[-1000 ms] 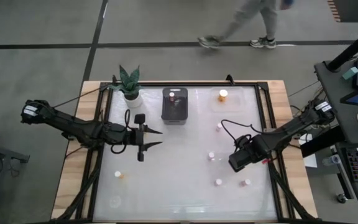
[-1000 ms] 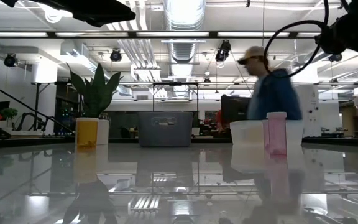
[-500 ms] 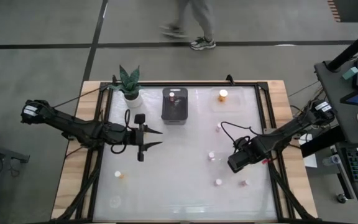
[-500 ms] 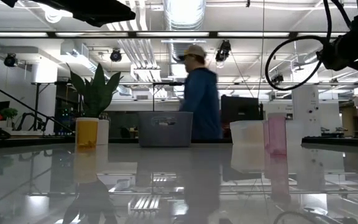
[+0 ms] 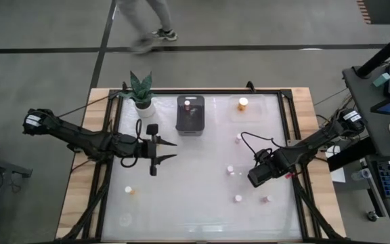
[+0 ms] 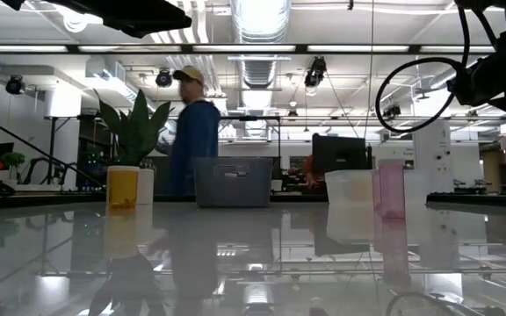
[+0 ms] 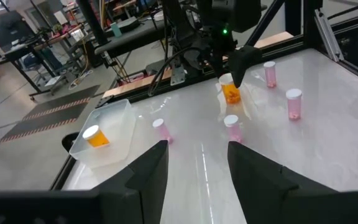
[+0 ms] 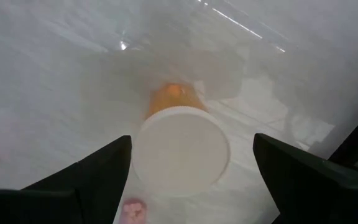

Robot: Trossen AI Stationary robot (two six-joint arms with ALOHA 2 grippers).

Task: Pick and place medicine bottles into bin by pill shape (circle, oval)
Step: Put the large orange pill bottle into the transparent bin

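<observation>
My right gripper (image 5: 256, 177) points straight down at the table's right half. It is open, and its two fingers stand on either side of an orange bottle's white cap (image 8: 180, 150) without touching it. That bottle (image 7: 231, 93) stands upright on the table. Several small pink bottles (image 5: 230, 170) stand around it, and another orange bottle (image 5: 129, 191) stands near left. One orange bottle (image 5: 243, 103) sits in the clear bin (image 5: 235, 108) at the far right. The dark bin (image 5: 190, 115) holds one bottle. My left gripper (image 5: 175, 150) hovers open and empty at the left middle.
A potted plant (image 5: 141, 91) stands at the far left corner. Pink bottles stand near my right gripper (image 5: 237, 198) (image 5: 267, 199) and farther back (image 5: 238, 138). A person (image 6: 191, 132) walks past beyond the table's far edge.
My right gripper has sunk a little over the orange bottle, staying open. The person beyond the far edge has walked toward the left.
</observation>
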